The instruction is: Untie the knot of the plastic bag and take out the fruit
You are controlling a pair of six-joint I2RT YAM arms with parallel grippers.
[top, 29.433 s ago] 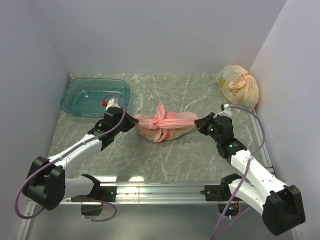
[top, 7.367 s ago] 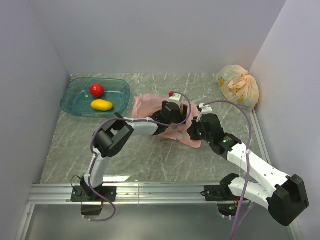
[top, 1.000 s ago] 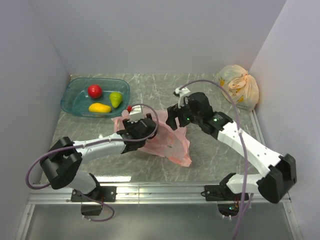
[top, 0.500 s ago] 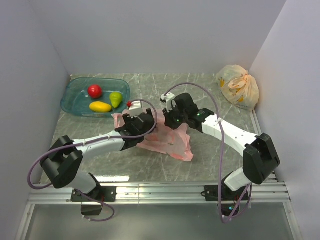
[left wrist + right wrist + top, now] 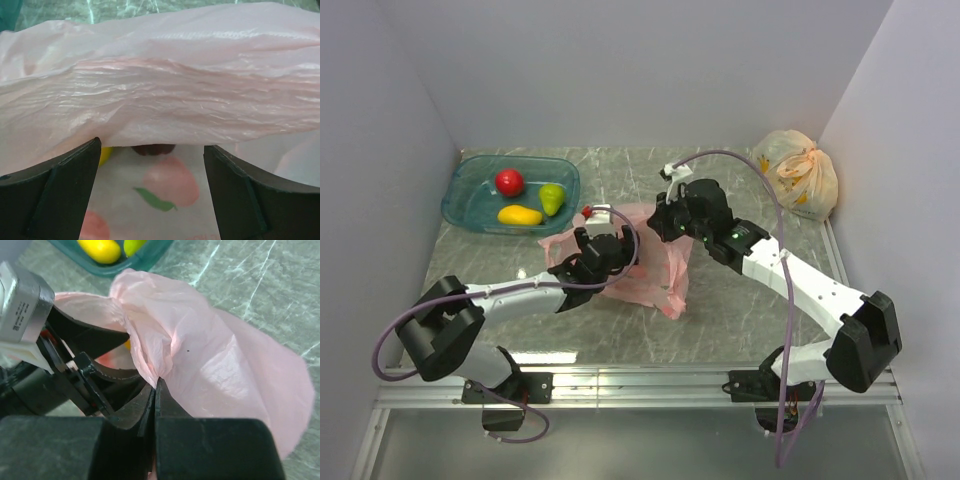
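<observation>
The pink plastic bag [image 5: 655, 268] lies untied in the middle of the table. My right gripper [image 5: 665, 224] is shut on a fold of its upper edge [image 5: 150, 357] and holds that layer up. My left gripper [image 5: 609, 250] stands open at the bag's mouth, its fingers [image 5: 55, 192] under the raised pink film [image 5: 165, 95]. Past them inside the bag I see a dark purple fruit [image 5: 154, 149] and a bit of a yellow one [image 5: 105, 153]. A red apple [image 5: 509, 182], a green pear [image 5: 552, 198] and a yellow oblong fruit [image 5: 521, 215] lie in the tub.
The teal tub [image 5: 470, 178] stands at the back left. A knotted pale yellow bag [image 5: 796, 172] sits at the back right, by the right wall. The two arms meet over the pink bag, the left gripper's body [image 5: 30, 305] close beside the right fingers.
My right gripper has shut on the bag's upper edge and drawn it up and back. The left gripper has stayed open and edged further into the mouth.
</observation>
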